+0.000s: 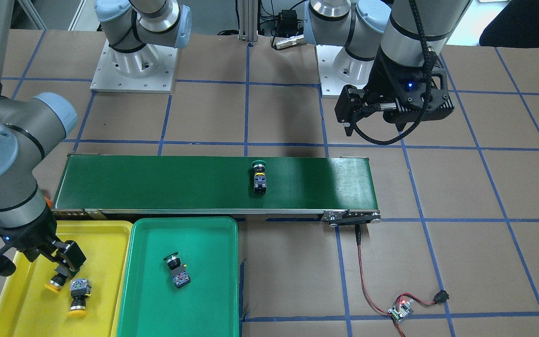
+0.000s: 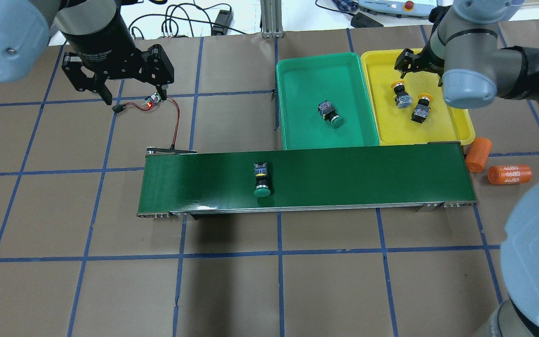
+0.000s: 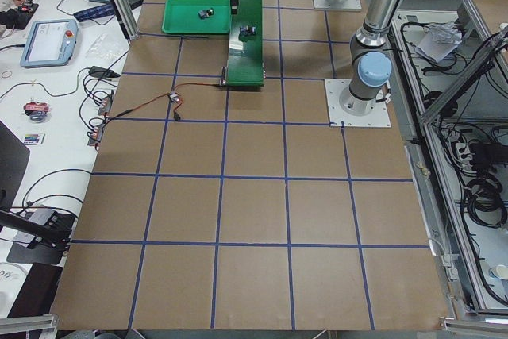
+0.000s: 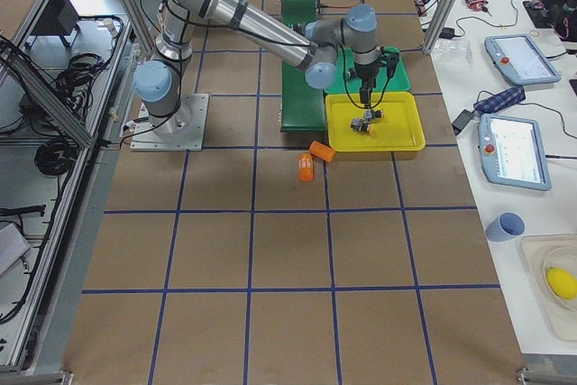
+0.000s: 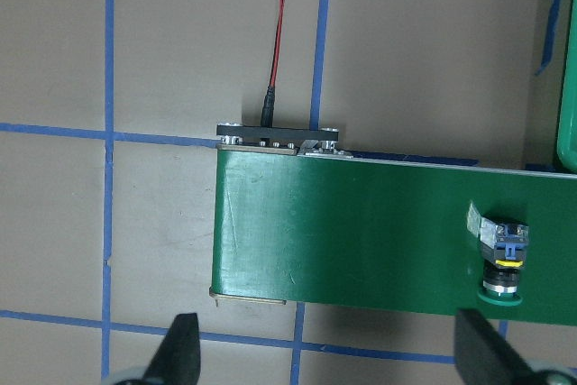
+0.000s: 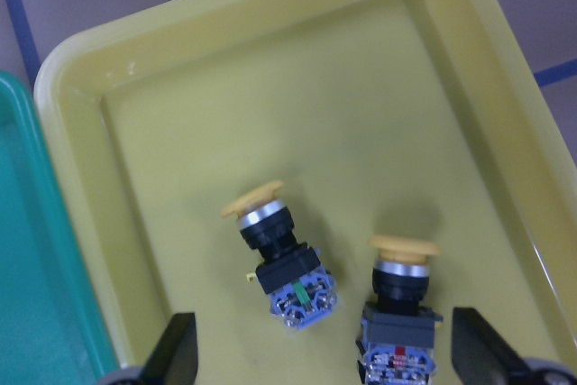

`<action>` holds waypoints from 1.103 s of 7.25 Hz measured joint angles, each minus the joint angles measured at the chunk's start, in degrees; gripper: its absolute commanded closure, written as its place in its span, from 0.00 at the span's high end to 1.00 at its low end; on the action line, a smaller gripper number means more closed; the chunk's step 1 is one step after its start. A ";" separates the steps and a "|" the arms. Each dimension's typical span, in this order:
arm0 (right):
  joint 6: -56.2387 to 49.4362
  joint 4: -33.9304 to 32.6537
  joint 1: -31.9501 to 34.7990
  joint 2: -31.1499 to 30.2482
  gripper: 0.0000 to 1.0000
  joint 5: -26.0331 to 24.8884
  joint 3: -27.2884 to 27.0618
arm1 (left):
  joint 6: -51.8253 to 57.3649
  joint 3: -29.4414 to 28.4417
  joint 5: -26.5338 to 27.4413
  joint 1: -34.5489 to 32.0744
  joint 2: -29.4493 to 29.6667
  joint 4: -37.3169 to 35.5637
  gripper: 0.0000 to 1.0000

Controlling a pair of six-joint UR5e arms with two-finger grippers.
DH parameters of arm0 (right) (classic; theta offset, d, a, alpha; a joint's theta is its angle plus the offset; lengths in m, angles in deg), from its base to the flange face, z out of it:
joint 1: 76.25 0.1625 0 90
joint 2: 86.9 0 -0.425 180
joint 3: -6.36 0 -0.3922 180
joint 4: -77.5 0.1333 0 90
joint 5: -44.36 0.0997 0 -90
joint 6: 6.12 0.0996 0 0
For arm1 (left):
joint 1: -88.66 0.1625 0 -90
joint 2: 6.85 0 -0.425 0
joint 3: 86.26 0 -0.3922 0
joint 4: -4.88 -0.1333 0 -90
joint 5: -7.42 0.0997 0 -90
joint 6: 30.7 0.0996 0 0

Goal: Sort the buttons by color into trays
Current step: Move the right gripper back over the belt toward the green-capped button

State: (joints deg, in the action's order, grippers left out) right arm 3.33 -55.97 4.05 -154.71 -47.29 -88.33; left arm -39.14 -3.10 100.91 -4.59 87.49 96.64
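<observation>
One green-capped button (image 2: 261, 179) lies on its side on the conveyor belt (image 2: 344, 178), also seen in the left wrist view as button (image 5: 503, 259). A second green button (image 2: 330, 113) lies in the green tray (image 2: 318, 56). Two yellow-capped buttons (image 6: 279, 259) (image 6: 401, 313) lie side by side in the yellow tray (image 6: 135, 69). My right gripper (image 6: 325, 362) hovers just over them, open, holding nothing. My left gripper (image 2: 134, 93) hangs open and empty over the belt's left end.
Two orange cylinders (image 2: 478, 154) (image 2: 509, 174) marked 4680 lie on the table off the belt's right end. A small controller board (image 2: 152, 100) with a red wire (image 2: 176, 121) running to the belt sits near the belt's left end.
</observation>
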 measured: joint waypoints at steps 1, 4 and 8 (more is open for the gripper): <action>0.01 6.81 -0.01 -4.99 1.00 -0.01 -0.25 | 0.00 -0.01 -0.02 0.00 0.08 0.00 1.00; -0.13 23.48 1.18 -16.83 1.00 0.34 -0.55 | 0.00 -0.01 0.02 0.06 0.01 0.00 1.00; -0.62 29.65 6.22 -18.53 1.00 0.80 -2.51 | -0.09 -0.01 0.02 0.01 -0.31 0.04 1.00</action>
State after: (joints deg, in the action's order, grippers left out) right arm 2.71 -26.32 10.26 -173.24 -46.50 -90.84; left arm -39.22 -3.11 100.93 -4.58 87.18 96.68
